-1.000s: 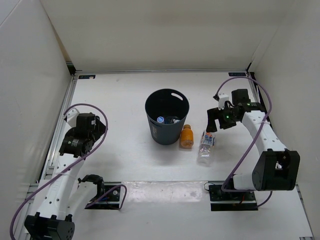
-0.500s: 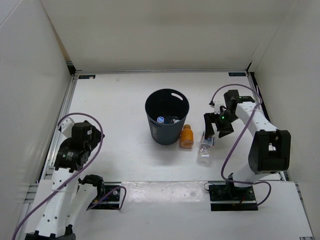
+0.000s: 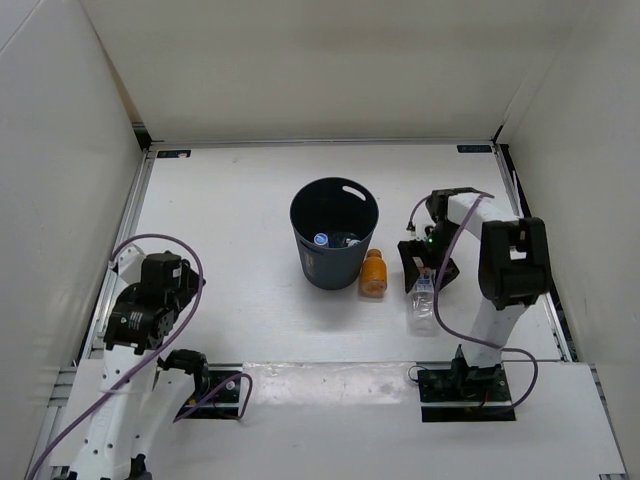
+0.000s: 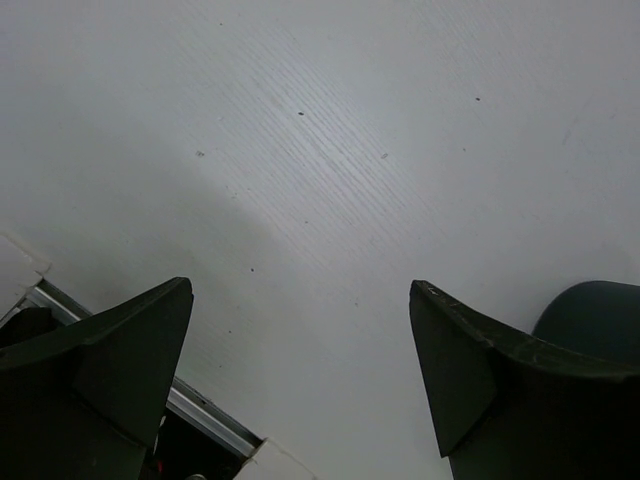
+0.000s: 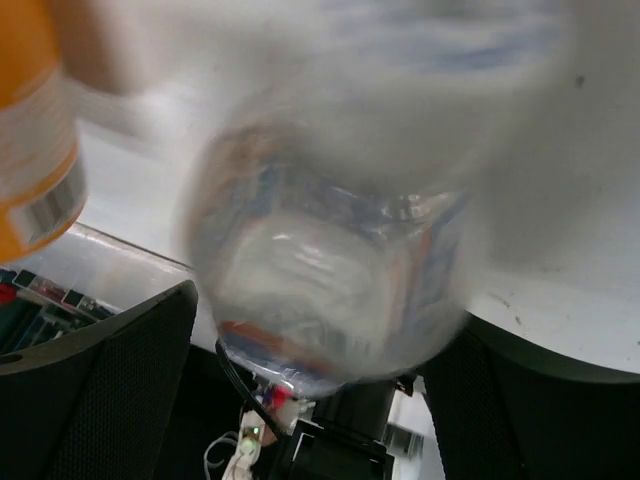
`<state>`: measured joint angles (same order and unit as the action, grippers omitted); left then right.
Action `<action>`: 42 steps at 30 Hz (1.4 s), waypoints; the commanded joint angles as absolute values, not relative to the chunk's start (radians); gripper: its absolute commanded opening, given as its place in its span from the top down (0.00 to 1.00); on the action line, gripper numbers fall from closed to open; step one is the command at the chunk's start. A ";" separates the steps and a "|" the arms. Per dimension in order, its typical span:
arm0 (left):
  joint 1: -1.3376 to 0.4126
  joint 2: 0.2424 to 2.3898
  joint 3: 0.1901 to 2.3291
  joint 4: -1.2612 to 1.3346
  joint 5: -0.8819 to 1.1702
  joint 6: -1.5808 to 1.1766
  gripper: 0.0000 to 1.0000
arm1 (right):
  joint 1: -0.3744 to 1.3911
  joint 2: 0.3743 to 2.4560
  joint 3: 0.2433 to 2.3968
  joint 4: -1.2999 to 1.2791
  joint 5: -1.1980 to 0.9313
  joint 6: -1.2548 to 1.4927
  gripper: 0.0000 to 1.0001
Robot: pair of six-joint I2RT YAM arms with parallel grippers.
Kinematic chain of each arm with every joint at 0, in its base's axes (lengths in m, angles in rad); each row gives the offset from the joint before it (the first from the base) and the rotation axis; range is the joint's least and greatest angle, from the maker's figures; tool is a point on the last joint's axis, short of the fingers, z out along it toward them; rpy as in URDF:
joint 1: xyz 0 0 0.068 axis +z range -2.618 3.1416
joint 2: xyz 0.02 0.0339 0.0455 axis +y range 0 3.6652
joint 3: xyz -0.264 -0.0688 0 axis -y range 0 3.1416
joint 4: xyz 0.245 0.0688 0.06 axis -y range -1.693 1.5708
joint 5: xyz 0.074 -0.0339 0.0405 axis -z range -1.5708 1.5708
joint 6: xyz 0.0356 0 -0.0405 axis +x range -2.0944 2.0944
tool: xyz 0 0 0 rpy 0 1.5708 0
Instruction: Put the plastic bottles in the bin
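Observation:
The dark blue-grey bin [image 3: 312, 262] stands mid-table with bottles lying inside; a blue cap [image 3: 320, 240] shows among them. The short orange bottle [image 3: 373, 273] lies just right of the bin. The clear bottle with the white colourful label [image 3: 424, 298] lies further right. My right gripper [image 3: 427, 268] is down over that bottle's far end. In the right wrist view the bottle [image 5: 330, 270] fills the gap between the wide-open fingers [image 5: 100, 390], blurred; the orange bottle [image 5: 35, 150] is at the left edge. My left gripper [image 4: 300, 288] is open and empty above bare table.
White walls enclose the table on three sides. A metal rail [image 4: 200, 410] runs along the table's left edge under the left gripper. The folded left arm [image 3: 150, 300] sits at the near left. Cables loop near both arm bases [image 3: 460, 385].
The right arm folded inward and its gripper dropped onto the labelled bottle, which shifted slightly right. The left arm drew back toward its base.

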<state>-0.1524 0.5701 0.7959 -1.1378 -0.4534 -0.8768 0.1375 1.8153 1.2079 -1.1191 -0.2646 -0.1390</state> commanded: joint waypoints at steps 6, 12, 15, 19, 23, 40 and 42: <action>-0.144 0.679 0.885 -1.140 -0.476 -0.842 0.00 | 0.156 1.944 1.316 -1.195 -0.193 -0.083 0.19; -0.144 0.726 0.879 -1.097 -0.465 -0.859 0.00 | 0.143 1.950 1.336 -1.192 -0.132 -0.072 0.43; -0.146 0.752 0.876 -1.063 -0.463 -0.865 0.00 | 0.118 1.939 1.394 -1.212 -0.106 -0.075 0.55; -0.144 0.776 0.887 -1.039 -0.457 -0.858 0.00 | 0.080 1.854 1.508 -1.253 -0.094 -0.123 0.76; -0.146 0.793 0.879 -0.997 -0.453 -0.835 0.00 | 0.012 1.757 1.697 -1.252 -0.141 -0.138 0.82; -0.143 0.822 0.815 -0.874 -0.364 -0.822 0.00 | 0.392 1.206 1.551 -0.259 -0.635 -0.027 0.66; -0.140 0.815 0.807 -0.871 -0.362 -0.816 0.00 | 0.476 1.164 1.425 -0.171 -0.615 -0.041 0.62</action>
